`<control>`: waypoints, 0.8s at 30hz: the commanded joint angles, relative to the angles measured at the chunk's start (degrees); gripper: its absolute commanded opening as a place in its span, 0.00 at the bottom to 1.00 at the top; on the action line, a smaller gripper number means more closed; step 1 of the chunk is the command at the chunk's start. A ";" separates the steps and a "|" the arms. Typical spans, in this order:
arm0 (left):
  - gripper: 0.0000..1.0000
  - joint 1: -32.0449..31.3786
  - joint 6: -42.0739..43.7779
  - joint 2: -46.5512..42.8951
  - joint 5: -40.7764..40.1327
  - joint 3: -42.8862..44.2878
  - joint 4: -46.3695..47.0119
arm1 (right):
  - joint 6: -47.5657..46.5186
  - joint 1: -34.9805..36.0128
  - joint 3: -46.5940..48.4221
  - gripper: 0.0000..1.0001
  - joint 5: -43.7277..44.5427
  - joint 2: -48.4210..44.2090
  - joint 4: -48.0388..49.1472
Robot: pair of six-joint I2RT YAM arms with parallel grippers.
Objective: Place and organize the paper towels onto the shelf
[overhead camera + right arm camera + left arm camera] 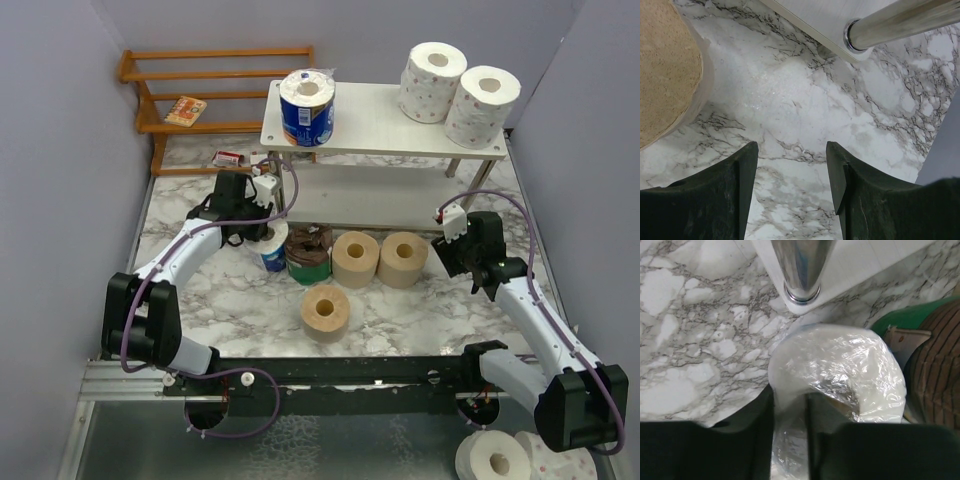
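The pale two-tier shelf stands at the back. Its top holds a blue-wrapped roll at the left and two white dotted rolls at the right. My left gripper is shut on the wall of a second blue-wrapped roll on the table, one finger in its core; it shows as clear-wrapped white paper in the left wrist view. A dark brown roll and three tan rolls stand beside it. My right gripper is open and empty over bare marble.
An orange slatted rack with a small packet stands at the back left. Another packet lies on the table below it. Silver shelf legs stand close to both grippers. Purple walls close in both sides.
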 commanded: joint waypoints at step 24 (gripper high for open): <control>0.00 -0.17 5.13 -11.99 18.22 51.27 -29.69 | 0.30 -0.32 -0.46 0.57 0.98 -0.53 1.99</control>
